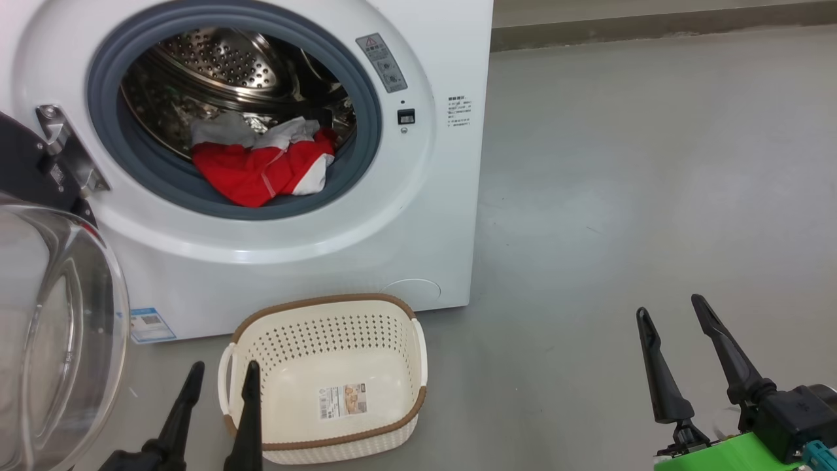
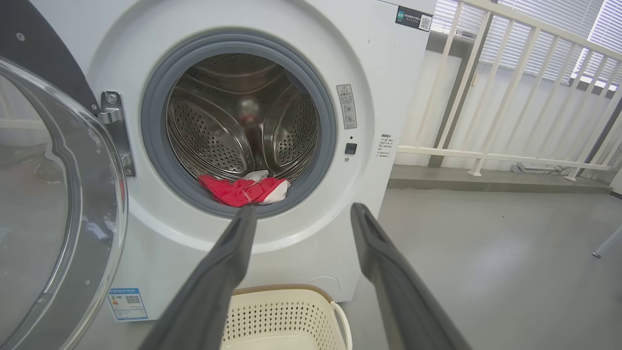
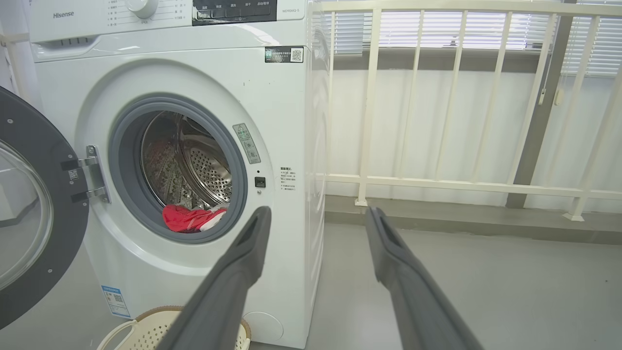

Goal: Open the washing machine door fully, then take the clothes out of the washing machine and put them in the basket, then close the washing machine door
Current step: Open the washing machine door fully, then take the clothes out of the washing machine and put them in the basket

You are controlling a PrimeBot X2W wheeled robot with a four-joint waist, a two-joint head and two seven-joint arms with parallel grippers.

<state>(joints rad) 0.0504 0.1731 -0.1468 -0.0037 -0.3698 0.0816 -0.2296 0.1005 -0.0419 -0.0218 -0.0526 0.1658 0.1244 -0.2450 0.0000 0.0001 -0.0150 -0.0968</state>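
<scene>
The white washing machine [image 1: 314,261] [image 2: 301,58] [image 3: 160,63] stands with its round door [image 1: 59,314] [image 2: 53,194] [image 3: 29,209] swung open to the left. Red and white clothes [image 1: 265,163] [image 2: 245,188] [image 3: 190,218] lie at the front of the steel drum, on the grey rubber ring. The cream basket [image 1: 327,320] [image 2: 291,311] [image 3: 160,325] sits empty on the floor before the machine. My left gripper [image 1: 221,375] [image 2: 301,214] is open, its fingers over the basket's left end. My right gripper [image 1: 672,307] [image 3: 316,216] is open too, over bare floor to the machine's right.
Grey floor [image 1: 654,163] stretches to the right of the machine. A white railing [image 3: 437,184] and a low grey ledge [image 3: 461,218] run along the far wall behind it. The open door takes up the space at the lower left.
</scene>
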